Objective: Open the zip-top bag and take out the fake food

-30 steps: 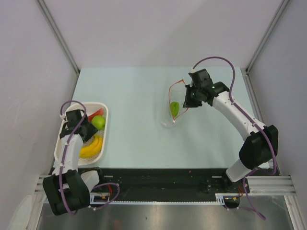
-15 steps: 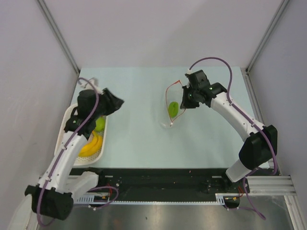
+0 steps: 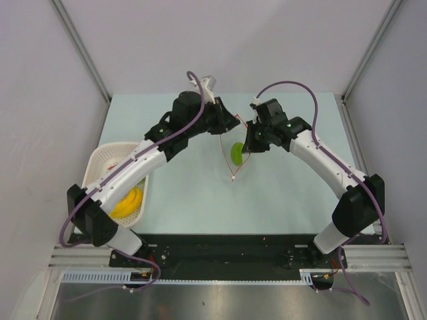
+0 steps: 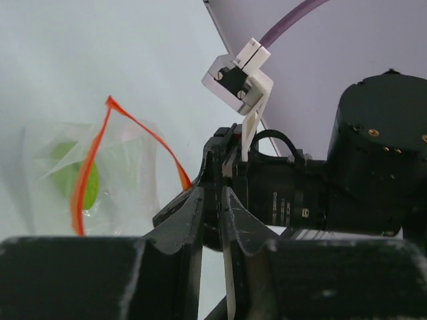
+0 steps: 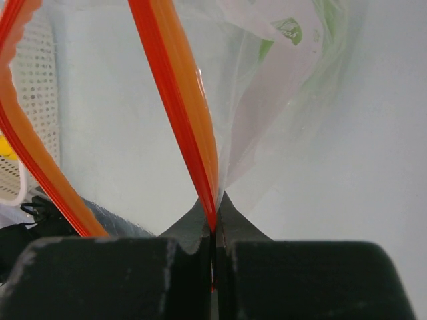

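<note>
The zip-top bag (image 3: 233,167) hangs mid-table with its red zip strip (image 5: 180,100) spread apart. One flat green piece of fake food (image 3: 237,152) sits inside it. My right gripper (image 3: 248,139) is shut on the right lip of the strip, which is pinched between its fingertips (image 5: 213,213). My left gripper (image 3: 225,125) is at the bag's far left lip. In the left wrist view its jaws (image 4: 212,193) stand a narrow slit apart with nothing between them. The bag (image 4: 127,167) and green piece (image 4: 77,180) lie just beyond and left of them.
A white perforated basket (image 3: 100,163) stands at the table's left edge with a yellow banana (image 3: 129,202) and other toy foods in it. Grey walls close in the table on the left, back and right.
My left arm swung from over the basket across to the bag's mouth, and its jaws narrowed. The right gripper kept its hold and drew the bag slightly left and up.
</note>
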You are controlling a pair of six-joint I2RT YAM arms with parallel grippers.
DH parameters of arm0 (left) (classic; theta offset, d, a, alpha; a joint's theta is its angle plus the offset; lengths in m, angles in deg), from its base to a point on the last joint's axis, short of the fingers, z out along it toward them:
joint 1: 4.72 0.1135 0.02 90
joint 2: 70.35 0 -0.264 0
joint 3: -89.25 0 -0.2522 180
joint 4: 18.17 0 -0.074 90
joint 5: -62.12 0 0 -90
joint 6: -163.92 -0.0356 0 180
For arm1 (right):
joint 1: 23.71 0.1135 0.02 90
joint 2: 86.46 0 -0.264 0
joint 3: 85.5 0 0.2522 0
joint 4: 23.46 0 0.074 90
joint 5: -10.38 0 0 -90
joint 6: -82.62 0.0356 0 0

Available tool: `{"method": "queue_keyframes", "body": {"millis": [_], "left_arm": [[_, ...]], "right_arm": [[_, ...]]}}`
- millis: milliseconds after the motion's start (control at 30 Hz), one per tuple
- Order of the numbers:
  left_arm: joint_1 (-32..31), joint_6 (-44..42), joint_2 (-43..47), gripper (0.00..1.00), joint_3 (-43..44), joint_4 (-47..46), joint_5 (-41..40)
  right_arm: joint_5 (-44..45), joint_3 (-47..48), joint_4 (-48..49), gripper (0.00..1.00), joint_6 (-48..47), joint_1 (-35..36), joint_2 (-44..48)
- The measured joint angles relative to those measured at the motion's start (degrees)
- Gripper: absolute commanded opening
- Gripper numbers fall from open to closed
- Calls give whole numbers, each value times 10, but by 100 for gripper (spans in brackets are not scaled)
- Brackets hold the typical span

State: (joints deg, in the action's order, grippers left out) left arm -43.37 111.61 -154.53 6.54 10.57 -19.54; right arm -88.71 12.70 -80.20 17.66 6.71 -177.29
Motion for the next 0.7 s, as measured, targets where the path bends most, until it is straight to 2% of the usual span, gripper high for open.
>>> {"method": "queue_keyframes", "body": {"millis": [133, 400, 567, 700], "left_arm": [[-16, 9, -50, 10, 37, 20, -9], [-28, 51, -127, 8, 64, 123, -72], [-35, 90, -195, 9, 129, 194, -123], [-45, 127, -248, 9, 213, 264, -162]], "right_arm": [[-7, 0, 1, 0, 7, -1, 1], [-9, 0, 1, 0, 17, -4, 6], [-9, 0, 2, 0, 23, -3, 6], [-9, 0, 2, 0, 24, 2, 6]]}}
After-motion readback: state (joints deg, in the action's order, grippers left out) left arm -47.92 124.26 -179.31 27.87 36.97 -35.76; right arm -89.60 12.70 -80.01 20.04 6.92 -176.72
